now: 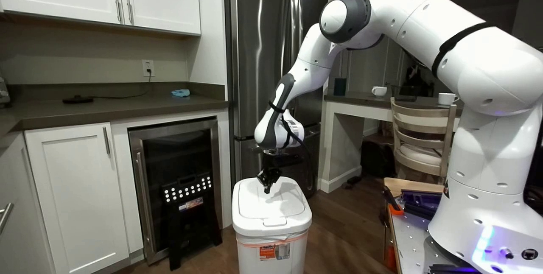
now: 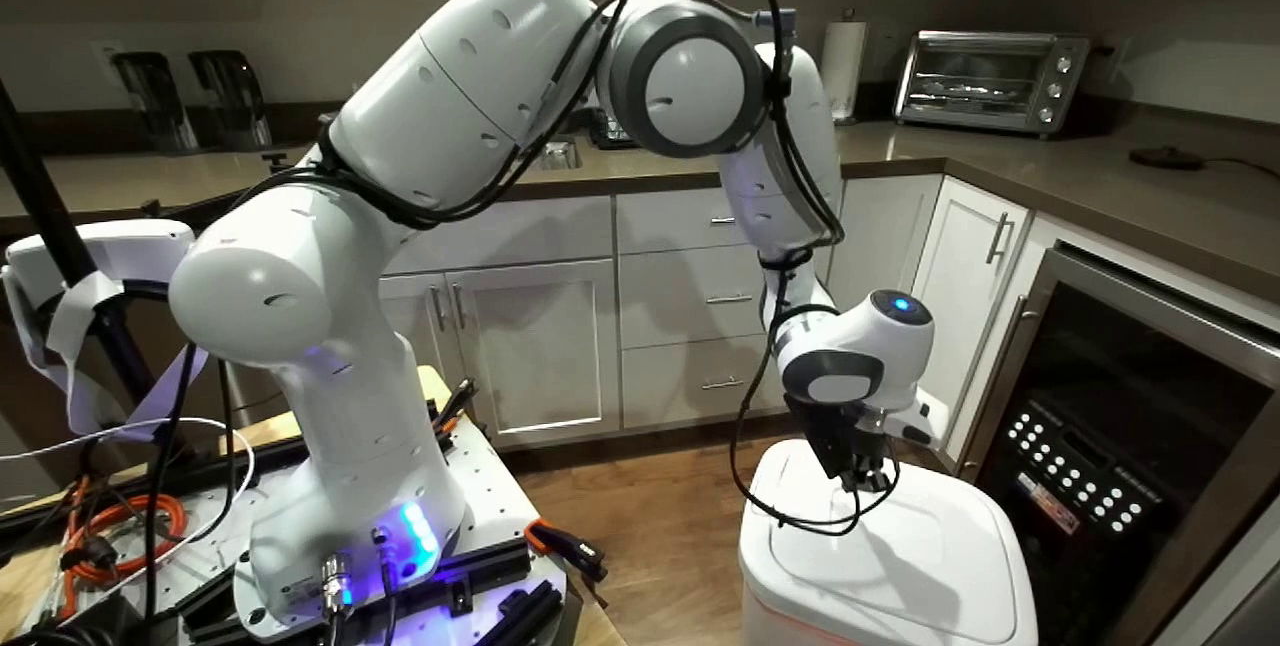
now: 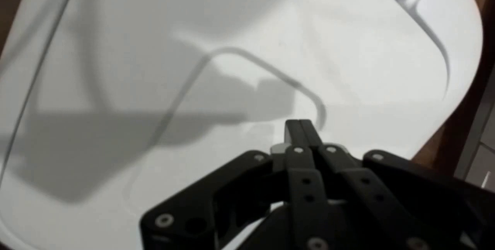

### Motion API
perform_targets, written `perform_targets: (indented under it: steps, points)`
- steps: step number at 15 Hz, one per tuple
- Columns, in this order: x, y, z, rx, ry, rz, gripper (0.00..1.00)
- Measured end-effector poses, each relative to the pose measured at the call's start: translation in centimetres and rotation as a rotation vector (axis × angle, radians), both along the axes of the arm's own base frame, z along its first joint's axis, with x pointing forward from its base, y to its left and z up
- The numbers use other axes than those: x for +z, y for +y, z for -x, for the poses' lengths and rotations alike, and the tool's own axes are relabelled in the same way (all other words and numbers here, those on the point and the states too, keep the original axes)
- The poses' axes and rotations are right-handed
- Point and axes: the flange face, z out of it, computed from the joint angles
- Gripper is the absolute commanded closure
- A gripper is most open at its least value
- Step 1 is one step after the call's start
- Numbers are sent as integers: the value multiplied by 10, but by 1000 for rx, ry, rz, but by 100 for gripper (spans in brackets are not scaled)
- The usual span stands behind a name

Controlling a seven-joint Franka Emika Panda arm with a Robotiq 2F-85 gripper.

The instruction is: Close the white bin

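Observation:
The white bin stands upright on the floor with a red-orange label on its front. Its lid lies flat on the rim, down all round as far as I can see. The bin also shows in an exterior view, and its lid fills most of the wrist view. My gripper points down over the rear half of the lid. In the wrist view the gripper's two fingertips are pressed together with nothing between them. The gripper also shows in an exterior view. I cannot tell whether the fingertips touch the lid.
A black step stool stands beside the bin before the wine cooler. The fridge is behind the bin. A cable loops from the arm near the lid. Tools lie at the robot table's edge.

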Motion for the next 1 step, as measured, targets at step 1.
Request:
perform_targets:
  steps: [1]
  points:
    - [15,3,-9,15,13,20,100]
